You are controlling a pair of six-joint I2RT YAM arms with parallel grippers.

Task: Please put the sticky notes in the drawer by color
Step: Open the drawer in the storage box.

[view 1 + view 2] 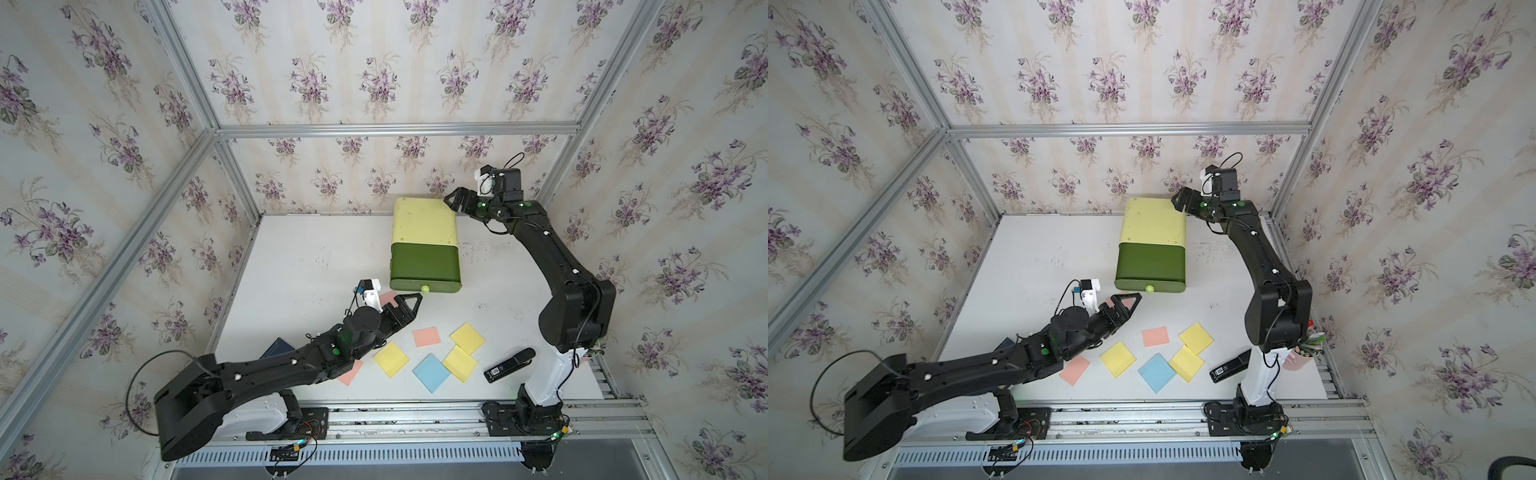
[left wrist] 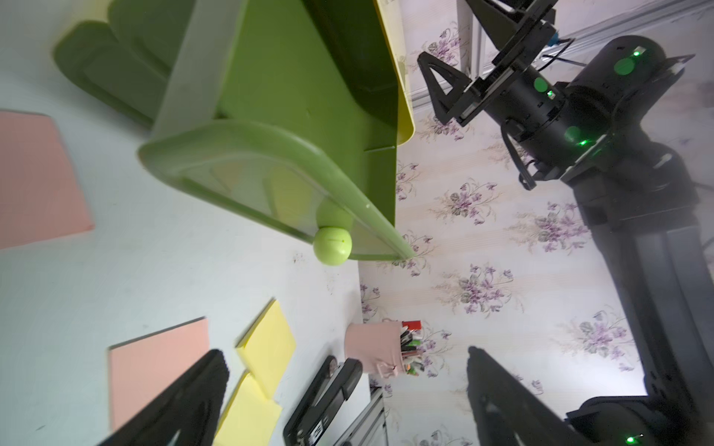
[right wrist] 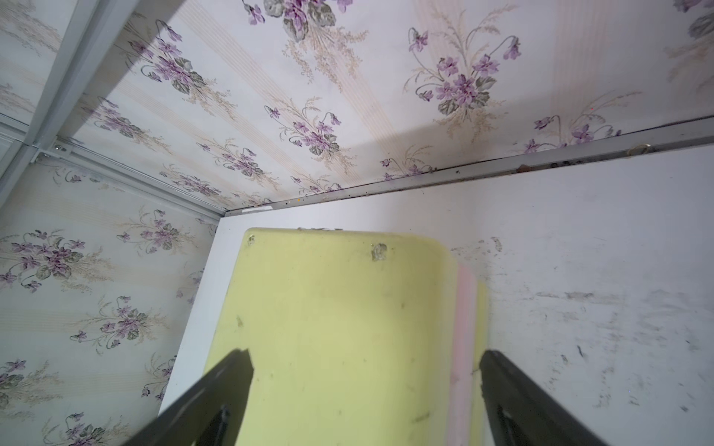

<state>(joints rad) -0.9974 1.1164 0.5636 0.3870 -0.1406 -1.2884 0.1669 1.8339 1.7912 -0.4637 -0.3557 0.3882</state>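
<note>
Floral walls, white tabletop (image 1: 316, 249). Both top views: cabinet (image 1: 424, 226) at the back, one drawer (image 1: 426, 266) pulled out, sticky notes (image 1: 390, 359) in front. My left wrist view: left tool (image 2: 345, 353) spread empty near the knob (image 2: 332, 246). Right wrist alone shows a pink strip (image 3: 463, 328) on the cabinet's side, right tool (image 3: 365, 353) spread empty above.

Robot lab cell dressed as a home: floral wallpaper (image 1: 374, 75) panels in aluminium framing (image 1: 395, 129), white worktop (image 1: 316, 257).

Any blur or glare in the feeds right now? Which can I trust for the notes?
Both top views: evenly lit and sharp, blue note crisp. Left wrist: close jaws and edge pink note soft, knob sharp. Right wrist: cabinet top slightly smeared, jaws blurred, no glare.
</note>
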